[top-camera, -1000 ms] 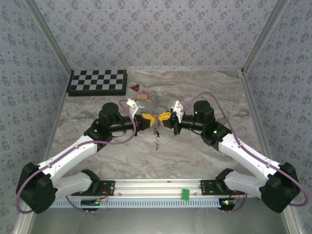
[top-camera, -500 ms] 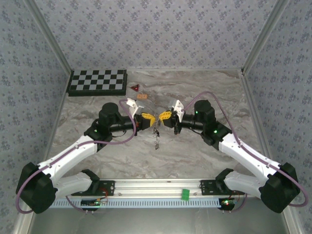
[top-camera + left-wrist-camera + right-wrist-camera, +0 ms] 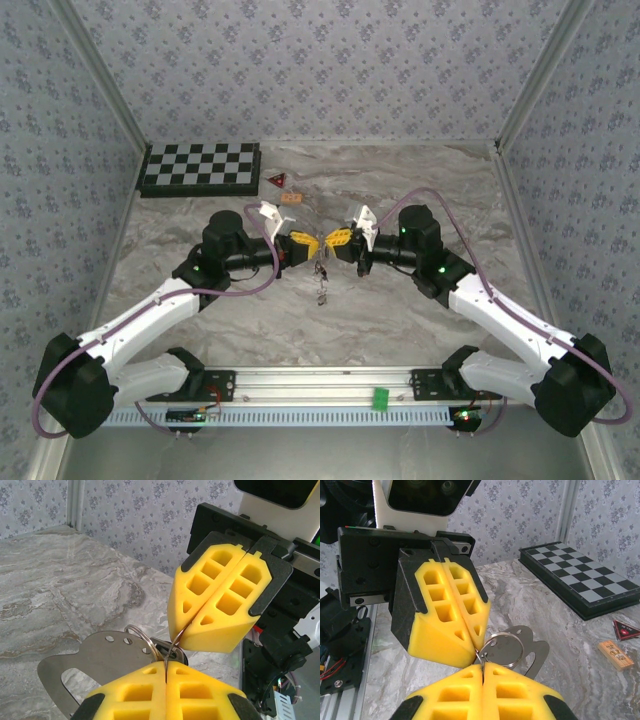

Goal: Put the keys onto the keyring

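Note:
My two grippers meet tip to tip over the middle of the table. The left gripper and the right gripper are both shut on the thin wire keyring from opposite sides. A flat grey metal tag hangs on the ring. A dark key head sits against the ring between the yellow pads. Below the ring, a small dark cluster of keys dangles; I cannot tell them apart.
A chessboard lies at the back left. Beside it are a small red triangle and a small orange piece. Patterned walls close in the marble table on three sides.

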`<state>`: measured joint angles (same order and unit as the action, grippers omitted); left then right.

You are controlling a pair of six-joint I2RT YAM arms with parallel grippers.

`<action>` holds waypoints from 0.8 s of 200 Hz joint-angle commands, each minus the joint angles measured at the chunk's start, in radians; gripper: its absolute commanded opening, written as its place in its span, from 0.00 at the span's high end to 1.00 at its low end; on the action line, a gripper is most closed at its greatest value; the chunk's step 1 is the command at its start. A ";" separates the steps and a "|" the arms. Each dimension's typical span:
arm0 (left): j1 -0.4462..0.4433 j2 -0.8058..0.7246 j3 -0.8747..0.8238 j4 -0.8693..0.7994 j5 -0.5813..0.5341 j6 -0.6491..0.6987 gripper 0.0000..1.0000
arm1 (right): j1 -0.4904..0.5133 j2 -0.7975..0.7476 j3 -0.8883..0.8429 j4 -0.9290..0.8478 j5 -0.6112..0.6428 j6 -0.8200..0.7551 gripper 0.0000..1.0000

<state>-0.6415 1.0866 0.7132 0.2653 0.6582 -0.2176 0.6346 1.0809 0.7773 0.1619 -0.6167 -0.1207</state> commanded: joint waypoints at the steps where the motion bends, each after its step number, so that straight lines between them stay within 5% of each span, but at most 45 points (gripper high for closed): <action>1: 0.004 -0.005 0.022 0.043 0.022 0.001 1.00 | -0.003 -0.001 0.023 0.011 -0.027 0.006 1.00; 160: 0.004 -0.010 0.020 0.044 0.024 0.000 1.00 | 0.012 -0.002 0.017 -0.010 0.011 -0.026 1.00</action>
<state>-0.6411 1.0866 0.7132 0.2653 0.6582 -0.2180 0.6441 1.1049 0.7807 0.1390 -0.6258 -0.1257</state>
